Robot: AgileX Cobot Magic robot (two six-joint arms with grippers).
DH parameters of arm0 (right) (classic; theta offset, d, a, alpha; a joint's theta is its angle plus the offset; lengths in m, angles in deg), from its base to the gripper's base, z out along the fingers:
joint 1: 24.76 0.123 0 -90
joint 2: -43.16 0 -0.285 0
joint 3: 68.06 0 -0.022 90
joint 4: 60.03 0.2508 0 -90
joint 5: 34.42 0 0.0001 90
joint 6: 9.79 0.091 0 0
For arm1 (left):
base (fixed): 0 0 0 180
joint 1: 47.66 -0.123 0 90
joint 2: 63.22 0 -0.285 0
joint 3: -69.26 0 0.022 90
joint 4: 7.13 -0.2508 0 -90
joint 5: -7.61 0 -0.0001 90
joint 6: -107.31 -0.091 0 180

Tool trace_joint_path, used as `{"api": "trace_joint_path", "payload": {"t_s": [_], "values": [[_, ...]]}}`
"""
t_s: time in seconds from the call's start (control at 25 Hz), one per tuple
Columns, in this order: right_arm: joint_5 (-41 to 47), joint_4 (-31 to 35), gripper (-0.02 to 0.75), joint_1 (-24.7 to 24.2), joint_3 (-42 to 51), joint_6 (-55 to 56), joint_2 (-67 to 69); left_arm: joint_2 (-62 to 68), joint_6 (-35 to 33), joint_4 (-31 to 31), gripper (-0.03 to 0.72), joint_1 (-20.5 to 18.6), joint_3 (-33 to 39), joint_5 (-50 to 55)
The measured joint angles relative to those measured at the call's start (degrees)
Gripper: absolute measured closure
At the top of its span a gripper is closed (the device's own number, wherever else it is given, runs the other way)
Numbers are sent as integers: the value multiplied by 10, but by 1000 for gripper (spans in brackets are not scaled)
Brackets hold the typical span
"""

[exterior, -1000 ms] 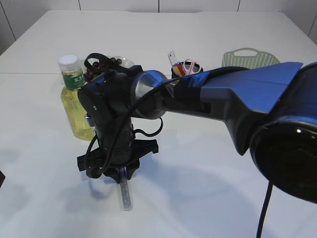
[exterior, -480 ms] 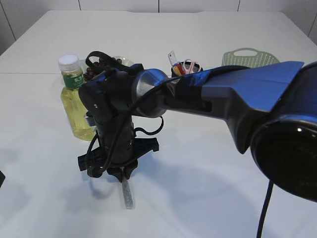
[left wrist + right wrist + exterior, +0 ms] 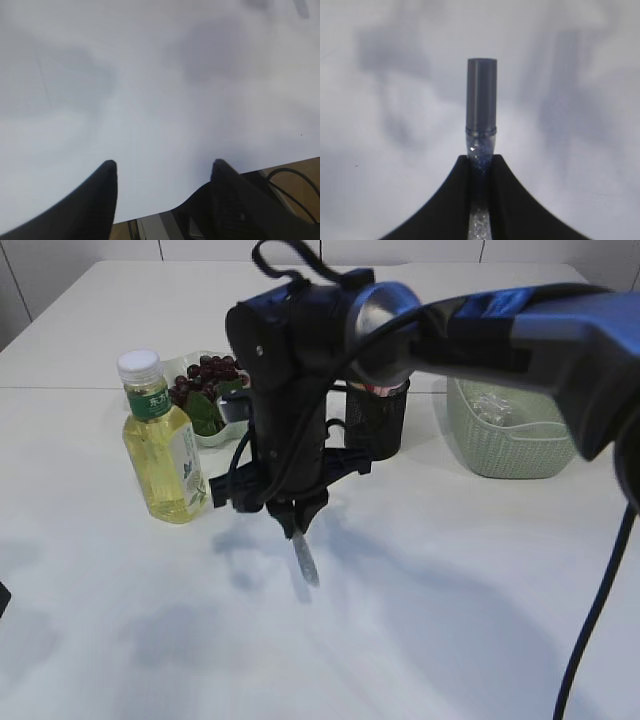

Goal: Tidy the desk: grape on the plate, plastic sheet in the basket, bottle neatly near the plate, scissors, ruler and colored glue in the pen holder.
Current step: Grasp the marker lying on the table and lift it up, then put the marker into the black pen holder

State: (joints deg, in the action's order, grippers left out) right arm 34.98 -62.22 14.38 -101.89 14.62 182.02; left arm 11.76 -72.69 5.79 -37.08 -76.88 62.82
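My right gripper (image 3: pixel 297 528) is shut on a glitter glue tube (image 3: pixel 304 560) and holds it above the table, roughly level. In the right wrist view the tube (image 3: pixel 481 110) sticks out past the jaws (image 3: pixel 481 160). The bottle (image 3: pixel 160 445) of yellow liquid stands at left. Behind it the plate (image 3: pixel 215 435) holds dark grapes (image 3: pixel 205 375). The black mesh pen holder (image 3: pixel 378 420) is partly hidden behind the arm. The green basket (image 3: pixel 510 430) stands at right with something clear inside. My left gripper (image 3: pixel 162 167) is open over bare table.
The white table (image 3: pixel 420 640) stretches wide in front and to the left. In the left wrist view the table's edge and a cable (image 3: pixel 290 175) show at the lower right.
My right arm has lifted the glue tube off the table and moved back and to the right, toward the pen holder. The plate and the basket are now more exposed.
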Motion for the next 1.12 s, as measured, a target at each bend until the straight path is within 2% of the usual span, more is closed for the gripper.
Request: {"api": "trace_joint_path", "payload": {"t_s": [0.24, 0.4, 0.52, 0.76, 0.92, 1.12], "values": [[3, 12, 650, -76, 0, -51, -57, 0, 0, 0, 255, 0, 0, 10], [3, 58, 651, -149, 0, -103, -93, 0, 0, 0, 255, 0, 0, 11], [-4, 139, 651, -203, 0, -183, -114, 0, 0, 0, 255, 0, 0, 11], [-32, 344, 651, -294, 0, -367, -121, 0, 0, 9, 255, 0, 0, 13], [-59, 447, 651, -329, 0, -500, -121, 0, 0, 22, 255, 0, 0, 14], [-94, 520, 652, -345, 0, -640, -121, 0, 0, 26, 256, 0, 0, 21]]}}
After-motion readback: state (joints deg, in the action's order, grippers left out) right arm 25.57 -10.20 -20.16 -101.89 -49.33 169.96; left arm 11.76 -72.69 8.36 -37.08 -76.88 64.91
